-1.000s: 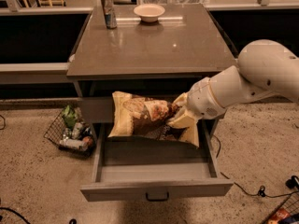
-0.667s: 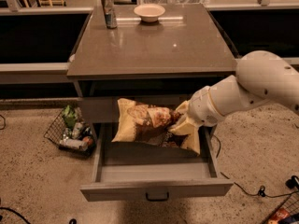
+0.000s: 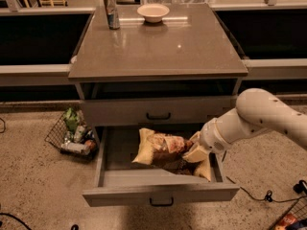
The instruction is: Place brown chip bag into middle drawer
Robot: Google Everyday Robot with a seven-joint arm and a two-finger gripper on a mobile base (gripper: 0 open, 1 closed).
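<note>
The brown chip bag (image 3: 160, 147) lies low inside the tray of the open middle drawer (image 3: 160, 194), tilted, with its pale yellow left end towards the tray's middle. My gripper (image 3: 194, 150) comes in from the right on a white arm and is shut on the bag's right end, just above the right part of the tray. The bag's right end is partly hidden behind the gripper.
A shut grey drawer front (image 3: 158, 111) with a black handle sits above the open one. A can (image 3: 111, 11) and a bowl (image 3: 153, 12) stand on the cabinet top (image 3: 158, 47). A wire basket (image 3: 72, 135) of packets stands on the floor at left. A cable (image 3: 259, 195) lies at right.
My gripper has moved down and forward with the bag, from in front of the cabinet above the drawer to down inside the tray.
</note>
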